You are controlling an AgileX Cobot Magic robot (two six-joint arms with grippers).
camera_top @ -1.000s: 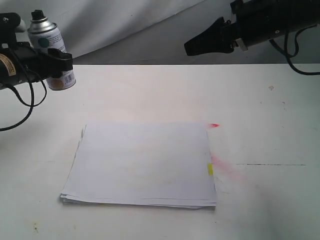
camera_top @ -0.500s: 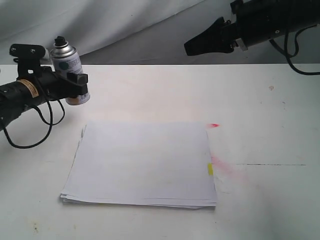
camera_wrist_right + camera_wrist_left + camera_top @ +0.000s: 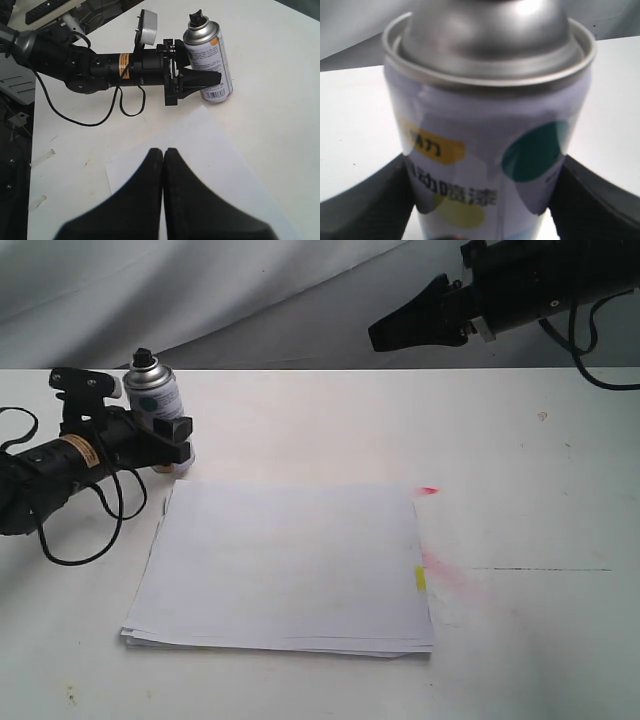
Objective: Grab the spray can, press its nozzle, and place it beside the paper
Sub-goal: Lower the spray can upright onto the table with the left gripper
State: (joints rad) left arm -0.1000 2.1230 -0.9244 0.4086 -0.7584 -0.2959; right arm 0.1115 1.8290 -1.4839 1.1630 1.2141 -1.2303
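Observation:
The spray can (image 3: 155, 400) stands upright at the far left corner of the paper (image 3: 285, 565), its black nozzle (image 3: 145, 361) on top. My left gripper (image 3: 176, 436) is shut on the can's lower body; the can (image 3: 490, 140) fills the left wrist view between the dark fingers (image 3: 370, 200). Whether the base touches the table I cannot tell. My right gripper (image 3: 375, 337) hangs shut and empty high at the back right. From the right wrist, its fingertips (image 3: 163, 151) meet above the paper (image 3: 200, 160), with the can (image 3: 207, 65) beyond.
A small yellow tab (image 3: 420, 578) sticks out of the paper's right edge. Red marks (image 3: 428, 490) and a pink smear (image 3: 450, 575) stain the white table beside it. The left arm's black cable (image 3: 80, 530) loops on the table.
My left gripper has carried the can down and to the right, from high at the far left to the paper's far left corner. The right arm has not moved.

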